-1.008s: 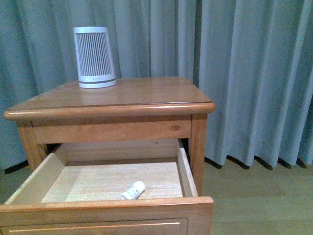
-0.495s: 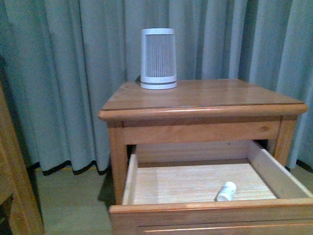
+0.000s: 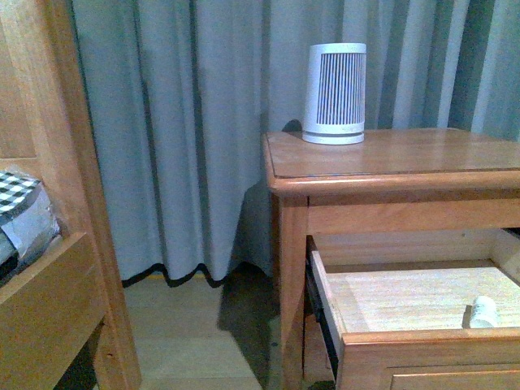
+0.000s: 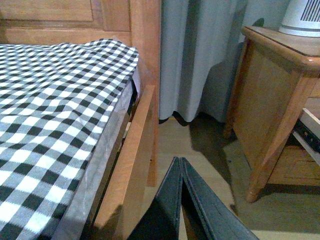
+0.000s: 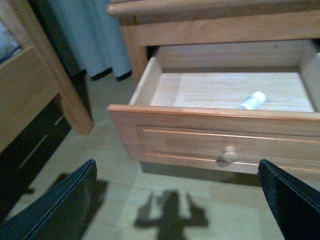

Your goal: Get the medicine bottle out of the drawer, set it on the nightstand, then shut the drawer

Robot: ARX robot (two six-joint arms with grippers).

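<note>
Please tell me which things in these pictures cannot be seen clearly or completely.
Medicine bottle: too small in the front view, blurred in the right wrist view; no label readable.
Drawer: the front view's right edge cuts it off, knob out of frame there.
Nightstand: right side beyond the front view's edge.
Ribbed cylinder: left wrist view's top edge leaves only its base.

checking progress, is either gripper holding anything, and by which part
Nothing held: right gripper open, left gripper shut empty; the tiny white plastic medicine bottle lies in the orange-brown wooden drawer.
</note>
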